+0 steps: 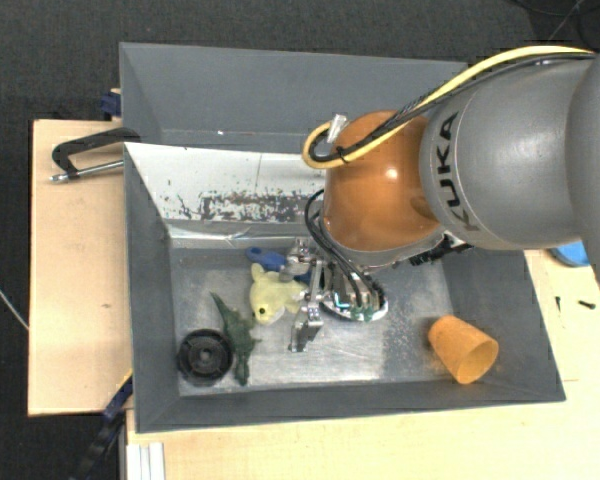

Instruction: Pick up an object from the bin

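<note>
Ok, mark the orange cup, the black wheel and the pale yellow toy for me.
orange cup (463, 349), camera view, middle of its side wall.
black wheel (204, 354), camera view, its centre.
pale yellow toy (268, 296), camera view, its body.

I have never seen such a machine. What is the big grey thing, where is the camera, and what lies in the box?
It is a robot arm, seen by one camera looking down from above. Its claw, under the orange wrist cover, is low in a grey bin, beside a yellow toy. Also there: a blue piece, a green lizard toy, a black wheel and an orange cup. Whether the claw holds anything, I cannot tell.
</note>
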`<state>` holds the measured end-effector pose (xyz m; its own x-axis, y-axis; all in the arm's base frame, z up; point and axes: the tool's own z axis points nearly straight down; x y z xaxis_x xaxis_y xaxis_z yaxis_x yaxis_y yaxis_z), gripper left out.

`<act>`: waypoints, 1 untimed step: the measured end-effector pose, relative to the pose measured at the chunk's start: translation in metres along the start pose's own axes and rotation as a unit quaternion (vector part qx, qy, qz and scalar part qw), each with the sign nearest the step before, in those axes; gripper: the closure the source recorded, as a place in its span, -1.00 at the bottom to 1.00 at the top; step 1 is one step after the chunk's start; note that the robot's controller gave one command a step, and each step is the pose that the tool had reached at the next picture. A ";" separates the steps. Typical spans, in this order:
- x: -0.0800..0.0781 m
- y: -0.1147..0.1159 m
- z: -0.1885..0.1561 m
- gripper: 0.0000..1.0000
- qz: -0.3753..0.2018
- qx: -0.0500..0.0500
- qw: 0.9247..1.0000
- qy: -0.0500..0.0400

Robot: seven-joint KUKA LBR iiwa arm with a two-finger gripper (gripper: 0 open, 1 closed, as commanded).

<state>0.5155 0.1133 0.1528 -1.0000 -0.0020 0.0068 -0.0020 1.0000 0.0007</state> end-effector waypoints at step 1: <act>-0.014 -0.002 0.081 -1.00 0.033 -0.002 0.999 -0.010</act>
<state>0.5287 0.1115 0.0715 -0.9978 0.0643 -0.0128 0.0642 0.9979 0.0058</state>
